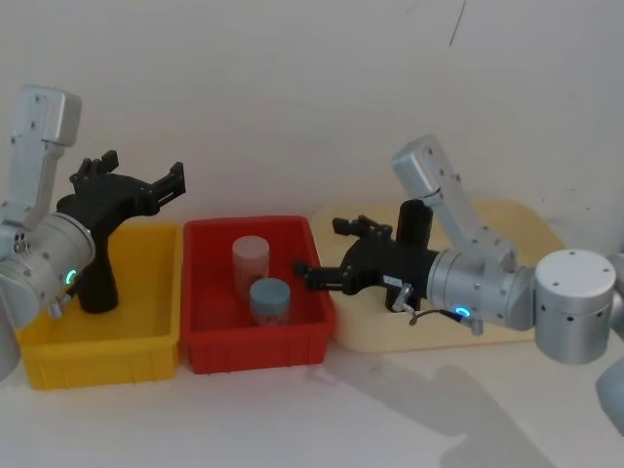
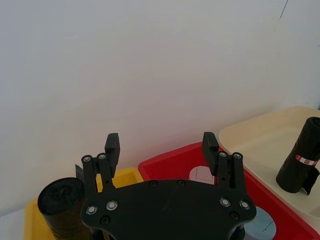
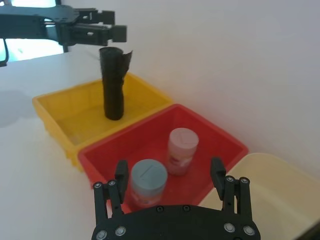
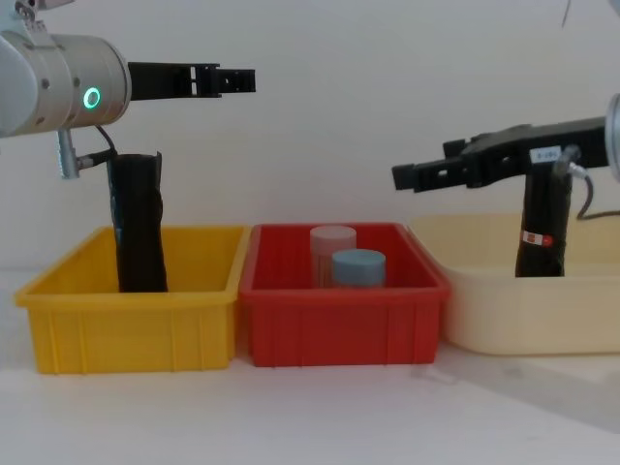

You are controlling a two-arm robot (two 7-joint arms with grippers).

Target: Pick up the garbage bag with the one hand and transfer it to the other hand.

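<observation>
Garbage bag (image 4: pixel 541 218) stands upright in cream tray (image 4: pixel 504 310), at 2 o'clock of red bin (image 1: pixel 200 292) in the head view. Left gripper (image 4: pixel 237 81) is spread and empty at 10 o'clock, above wrinkled unlabelled roll (image 4: pixel 139 228). Right gripper (image 4: pixel 407 175) is spread and empty at the bag's 8 o'clock. Risks: left grabs the wrong roll, or clips the right arm while crossing.

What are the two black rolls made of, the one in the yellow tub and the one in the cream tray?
The short black roll with a red-and-white band, standing in the cream tray, looks like thin plastic film wound tight, going by its smooth, slightly shiny skin. The taller black roll in the yellow tub seems the same film, wound looser: its surface is wrinkled.
</observation>
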